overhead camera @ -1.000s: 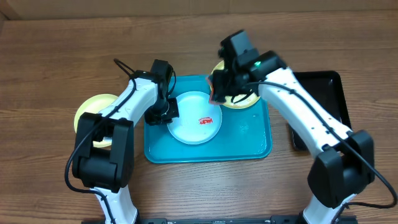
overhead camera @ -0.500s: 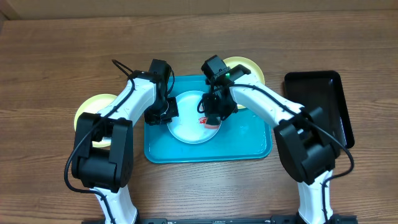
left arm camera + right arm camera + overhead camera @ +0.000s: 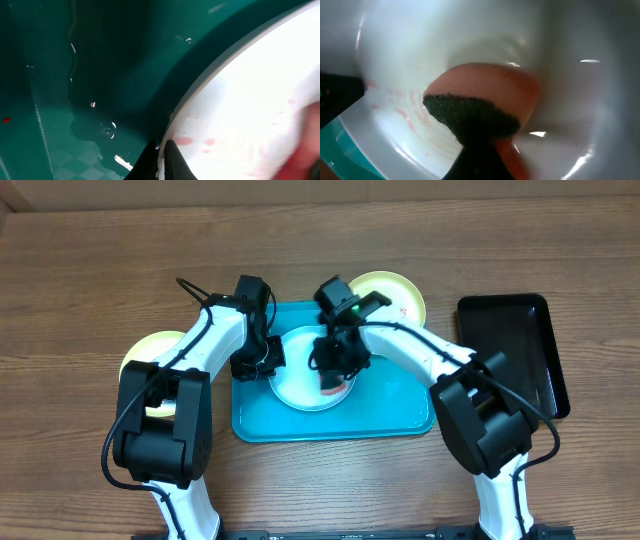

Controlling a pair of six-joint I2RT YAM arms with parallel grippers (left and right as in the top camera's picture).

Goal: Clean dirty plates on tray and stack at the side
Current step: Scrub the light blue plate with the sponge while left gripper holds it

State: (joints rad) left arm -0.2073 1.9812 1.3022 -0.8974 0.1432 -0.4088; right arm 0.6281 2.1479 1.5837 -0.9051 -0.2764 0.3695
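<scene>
A light blue plate [image 3: 296, 385] with red smears lies on the turquoise tray [image 3: 390, 405]. My left gripper [image 3: 268, 360] is shut on the plate's left rim; in the left wrist view its fingers [image 3: 162, 161] pinch the rim of the plate [image 3: 250, 100] near red spots. My right gripper [image 3: 338, 372] is shut on an orange sponge [image 3: 335, 388] with a dark scouring side and presses it onto the plate; the right wrist view shows the sponge [image 3: 480, 95] on the smeared plate [image 3: 410, 45]. One yellow-green plate [image 3: 395, 292] lies at the tray's back right corner. Another [image 3: 148, 360] lies on the table to the left.
A narrow black tray [image 3: 515, 345] stands at the right of the wooden table. The left arm crosses over the left yellow-green plate. The tray floor [image 3: 90, 75] beside the blue plate carries water drops.
My right gripper has carried the sponge from over the back-right yellow-green plate leftward and down onto the blue plate, covering the red smear. The left gripper has stayed on the rim.
</scene>
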